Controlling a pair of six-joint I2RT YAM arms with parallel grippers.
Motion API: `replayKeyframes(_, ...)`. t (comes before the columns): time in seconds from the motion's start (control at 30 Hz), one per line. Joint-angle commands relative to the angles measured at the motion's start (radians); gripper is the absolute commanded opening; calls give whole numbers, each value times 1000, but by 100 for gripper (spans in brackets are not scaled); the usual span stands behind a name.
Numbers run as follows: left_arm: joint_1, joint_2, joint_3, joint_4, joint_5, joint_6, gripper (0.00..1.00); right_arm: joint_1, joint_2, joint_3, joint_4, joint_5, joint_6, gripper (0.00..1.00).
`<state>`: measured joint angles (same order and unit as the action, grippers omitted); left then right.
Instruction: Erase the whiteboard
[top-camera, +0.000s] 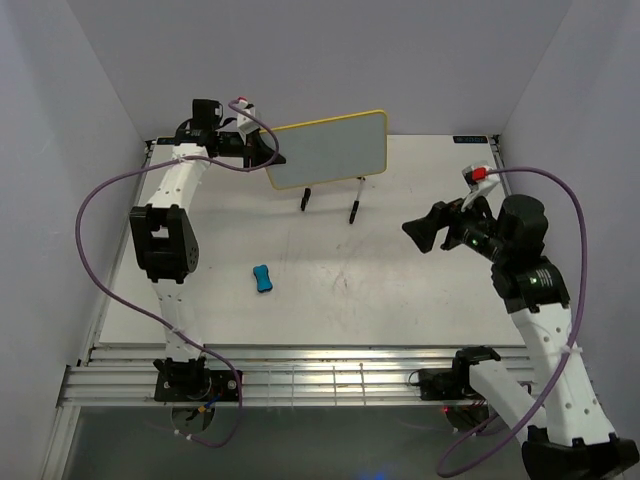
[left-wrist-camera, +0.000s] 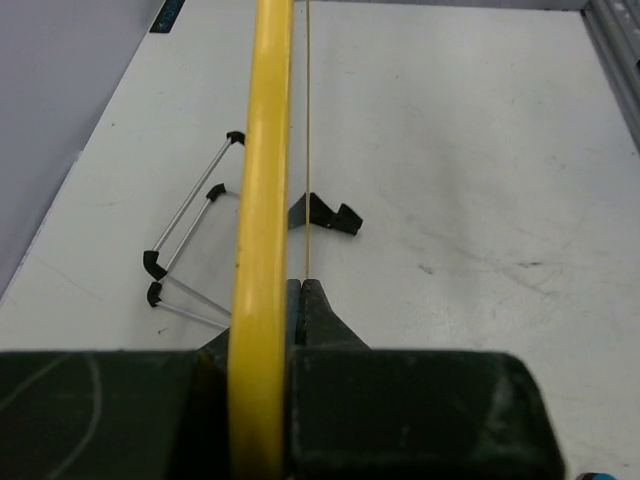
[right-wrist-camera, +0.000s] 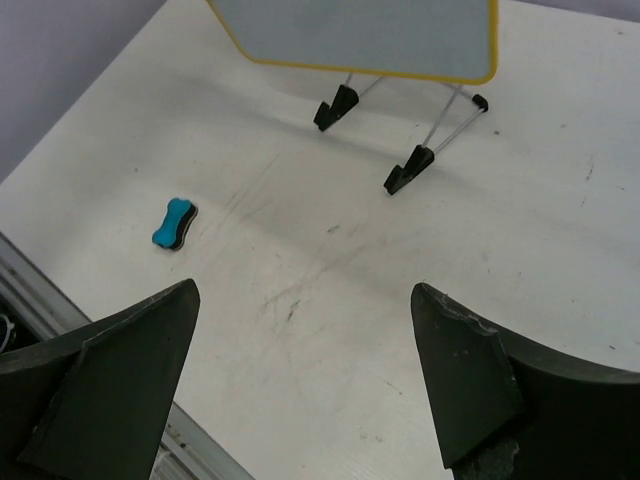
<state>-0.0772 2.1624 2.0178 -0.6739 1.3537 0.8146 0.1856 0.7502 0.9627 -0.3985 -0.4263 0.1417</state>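
The whiteboard (top-camera: 330, 150) has a yellow frame and a blank face, and is held up off its stand, over the back of the table. My left gripper (top-camera: 268, 155) is shut on its left edge; in the left wrist view the yellow frame (left-wrist-camera: 262, 200) runs between my fingers. The board also shows in the right wrist view (right-wrist-camera: 370, 35). The blue bone-shaped eraser (top-camera: 262, 278) lies on the table in front of the board, also in the right wrist view (right-wrist-camera: 174, 222). My right gripper (top-camera: 420, 232) is open and empty, above the table's right side.
The board's wire stand and black feet (left-wrist-camera: 330, 215) rest on the white table. Purple cables loop from both arms. Grey walls close the back and sides. A metal rail (top-camera: 300, 380) runs along the near edge.
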Motion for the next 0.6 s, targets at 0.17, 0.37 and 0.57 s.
replayKeyframes(0.17,-18,-405,-212,27,211,-206,0,5,248,422,-83,-282,-209,92)
replayKeyframes(0.37,-177,-608,-450,1,-105,-177,0,20,478,903,-333,-411,-329,96)
replayKeyframes(0.57,-274,-658,-534,-188,-269,-59,0,123,482,950,-511,-275,-465,94)
